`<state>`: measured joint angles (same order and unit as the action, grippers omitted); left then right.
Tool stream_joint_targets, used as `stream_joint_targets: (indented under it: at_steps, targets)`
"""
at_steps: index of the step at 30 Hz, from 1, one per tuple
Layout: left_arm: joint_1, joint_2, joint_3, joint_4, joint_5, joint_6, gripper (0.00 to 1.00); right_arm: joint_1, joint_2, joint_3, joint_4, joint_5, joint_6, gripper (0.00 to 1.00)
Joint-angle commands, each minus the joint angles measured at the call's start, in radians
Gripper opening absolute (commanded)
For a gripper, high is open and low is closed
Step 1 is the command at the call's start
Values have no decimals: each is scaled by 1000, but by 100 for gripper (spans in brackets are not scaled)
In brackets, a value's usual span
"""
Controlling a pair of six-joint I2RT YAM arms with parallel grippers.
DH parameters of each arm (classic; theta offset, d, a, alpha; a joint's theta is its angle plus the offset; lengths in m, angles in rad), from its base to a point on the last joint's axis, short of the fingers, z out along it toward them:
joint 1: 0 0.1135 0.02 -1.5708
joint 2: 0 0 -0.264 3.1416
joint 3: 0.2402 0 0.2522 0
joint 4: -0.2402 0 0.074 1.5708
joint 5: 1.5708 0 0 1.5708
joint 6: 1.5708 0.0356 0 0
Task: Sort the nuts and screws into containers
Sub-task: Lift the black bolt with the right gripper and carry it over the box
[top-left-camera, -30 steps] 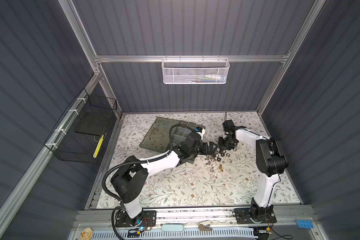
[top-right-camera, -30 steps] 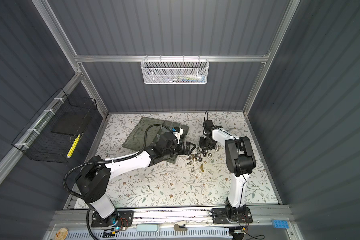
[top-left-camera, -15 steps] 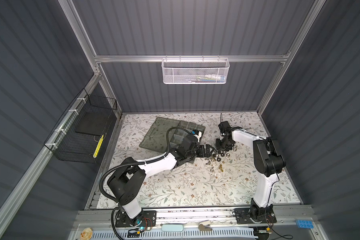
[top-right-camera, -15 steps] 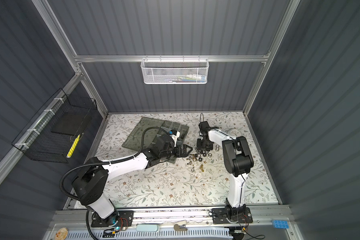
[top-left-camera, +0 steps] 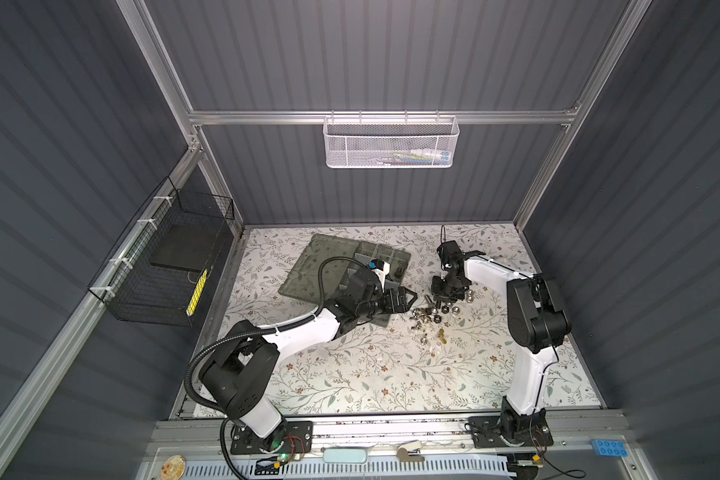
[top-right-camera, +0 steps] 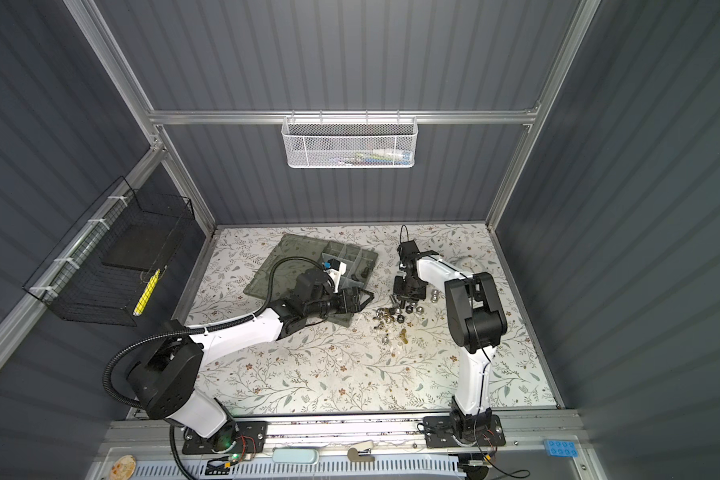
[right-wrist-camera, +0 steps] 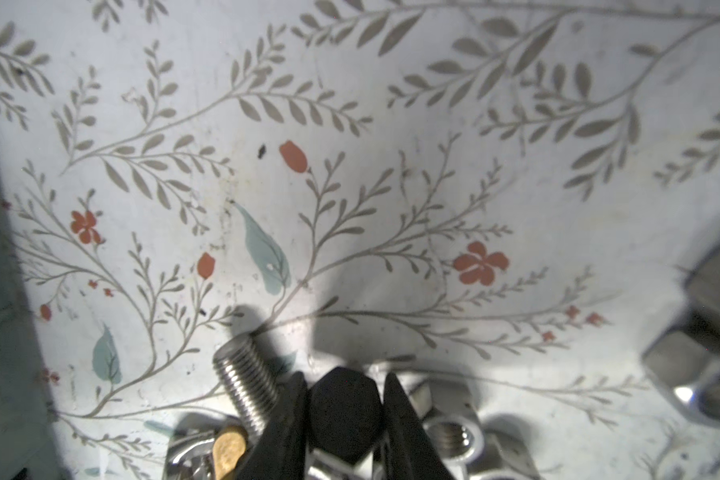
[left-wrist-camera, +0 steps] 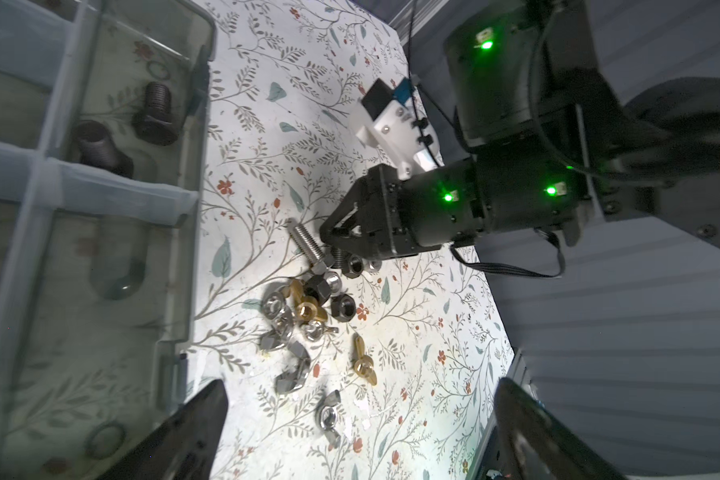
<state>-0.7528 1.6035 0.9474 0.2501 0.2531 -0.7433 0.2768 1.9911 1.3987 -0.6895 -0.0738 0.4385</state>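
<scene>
The screws and nuts lie in a loose pile on the floral mat, between my two grippers. My right gripper is down at the pile's far edge, shut on the hexagonal head of a black screw. A silver screw lies just beside its fingers, and a silver nut on the other side. My left gripper is open and holds nothing, hovering next to the pile's left side. The containers hold two black screws.
The organiser's flat lid lies open to the left of its compartments. Brass wing nuts and silver ones are scattered nearer the front. Two big silver nuts sit right of the pile. A white mesh basket and a black wire basket hang on the walls.
My right gripper has closed on the black screw. My left gripper has drawn back slightly to the left.
</scene>
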Motion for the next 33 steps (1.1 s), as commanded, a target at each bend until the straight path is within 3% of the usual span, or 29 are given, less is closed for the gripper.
stream_joint_targets:
  at_steps: [1,11,18,33]
  targets:
    - [27,-24,-13,16,69,-20,100,2,-42,56,-60,-23,67,17]
    - [69,-49,9,-17,195,-31,100,14,-33,215,-172,-148,185,15]
    - [132,-12,58,-57,303,-60,100,34,-6,280,-103,-195,224,16]
    - [289,54,152,-35,429,-150,100,70,164,585,-40,-211,169,17]
